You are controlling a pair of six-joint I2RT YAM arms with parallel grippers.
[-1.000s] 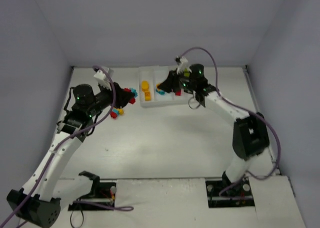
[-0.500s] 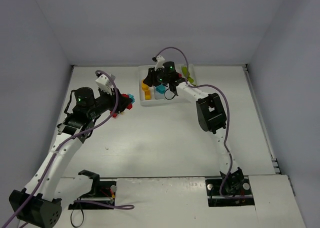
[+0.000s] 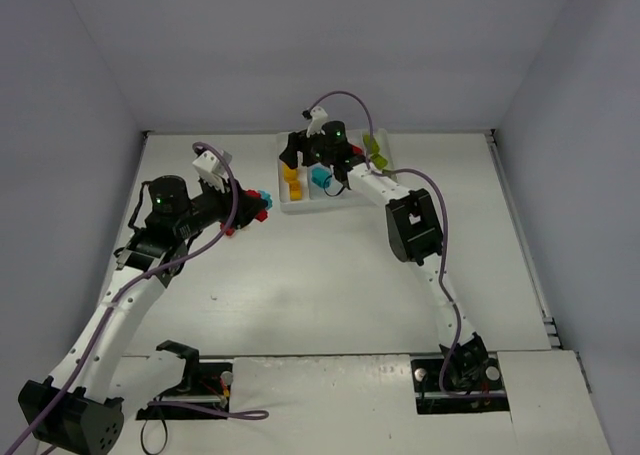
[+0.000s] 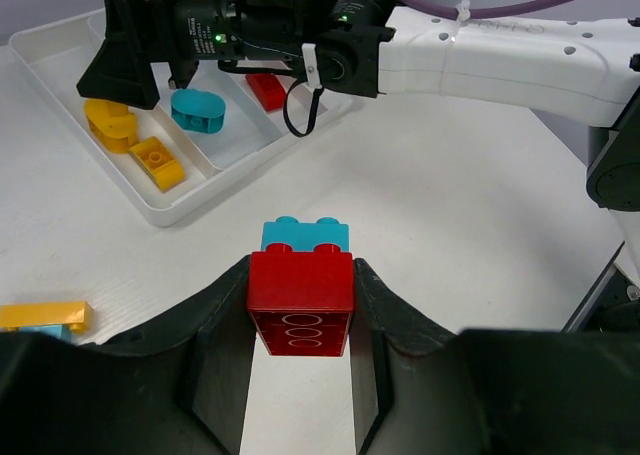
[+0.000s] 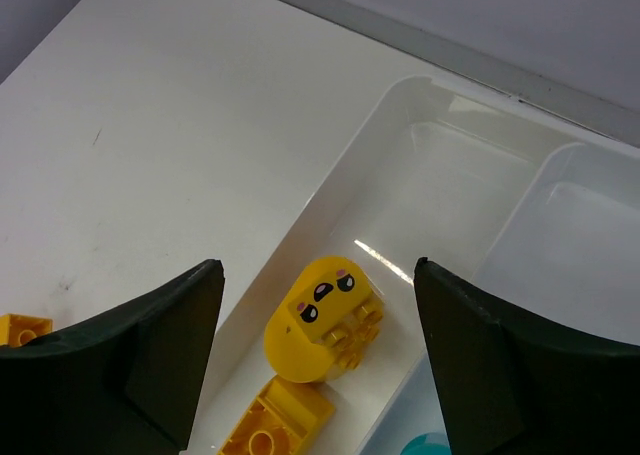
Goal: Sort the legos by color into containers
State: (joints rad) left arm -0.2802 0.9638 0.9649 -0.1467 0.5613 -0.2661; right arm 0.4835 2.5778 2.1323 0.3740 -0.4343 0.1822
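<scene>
Red-cyan stack (image 4: pixel 300 293) tight in left claw (image 4: pixel 300 275); right claw (image 5: pixel 315 273) agape over yellow bricks (image 5: pixel 322 325)

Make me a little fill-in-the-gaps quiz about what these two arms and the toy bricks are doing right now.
The left arm's jaws are shut on a ___ brick with a cyan one against it.
The right arm's jaws stand ___ over the white tray, holding nothing.
The rounded yellow brick below them has a ___ painted on it.
The next compartment holds a rounded brick coloured ___.
Missing words: red, open, face, cyan.
</scene>
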